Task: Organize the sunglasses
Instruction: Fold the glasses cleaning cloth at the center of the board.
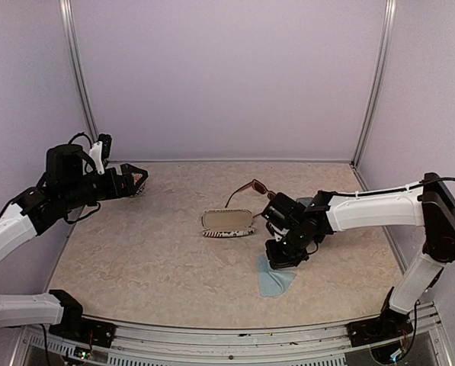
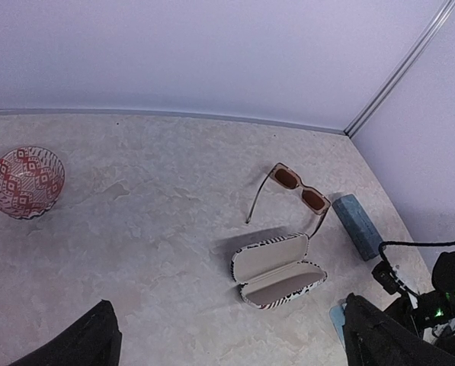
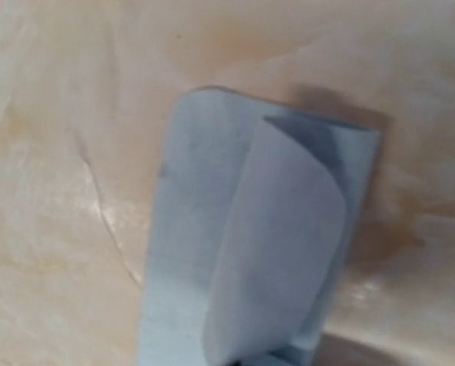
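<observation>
The marbled table (image 1: 136,267) is bearing everything. The left gripper (image 2: 227,316) is hovering, fingers spread wide. The right gripper (image 1: 283,255) is hanging low over a folded blue cloth (image 3: 250,252); its jaws are closed. The striped case (image 2: 277,271) is lying open just before the brown sunglasses (image 2: 299,188), which are perhaps touching the blue-grey case (image 2: 357,225).

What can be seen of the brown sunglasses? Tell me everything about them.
The sunglasses have a thick reddish-brown rectangular frame, plastic by the look, with brown tinted lenses. Both temples are unfolded and point toward the near side. They rest on the table, just behind the open striped case and close beside the blue-grey case. Apart from the table, nothing visibly touches them.
</observation>
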`<act>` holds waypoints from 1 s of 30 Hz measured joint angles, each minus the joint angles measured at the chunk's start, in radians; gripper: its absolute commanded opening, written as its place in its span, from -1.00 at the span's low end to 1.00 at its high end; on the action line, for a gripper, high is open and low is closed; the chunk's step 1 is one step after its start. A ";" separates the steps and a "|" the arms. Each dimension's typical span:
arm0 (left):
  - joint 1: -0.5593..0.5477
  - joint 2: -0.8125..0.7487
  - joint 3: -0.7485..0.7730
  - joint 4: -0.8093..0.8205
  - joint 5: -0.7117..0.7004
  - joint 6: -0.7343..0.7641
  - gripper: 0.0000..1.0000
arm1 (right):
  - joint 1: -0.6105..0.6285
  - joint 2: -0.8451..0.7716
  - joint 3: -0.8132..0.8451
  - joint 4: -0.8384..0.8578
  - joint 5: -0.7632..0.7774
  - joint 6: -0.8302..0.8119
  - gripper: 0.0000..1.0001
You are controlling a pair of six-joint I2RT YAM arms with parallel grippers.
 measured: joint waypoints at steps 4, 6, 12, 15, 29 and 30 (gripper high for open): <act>0.000 0.000 -0.001 0.000 0.000 0.000 0.98 | 0.006 0.026 0.000 0.024 -0.034 0.000 -1.00; 0.000 0.000 -0.001 0.000 0.000 0.000 0.98 | 0.009 0.033 0.000 0.031 -0.048 -0.001 -1.00; 0.000 0.000 -0.001 0.000 0.003 0.000 0.98 | 0.011 0.051 0.014 0.047 -0.076 -0.006 -0.86; 0.000 0.000 -0.001 0.000 0.005 0.000 0.98 | 0.011 0.066 0.026 0.053 -0.089 -0.010 -0.73; 0.000 0.000 -0.002 0.000 0.015 0.000 0.98 | 0.019 0.087 0.044 0.100 -0.148 -0.034 -0.59; 0.000 0.000 -0.002 0.000 0.015 0.000 0.98 | 0.019 0.085 0.044 0.099 -0.143 -0.034 -0.58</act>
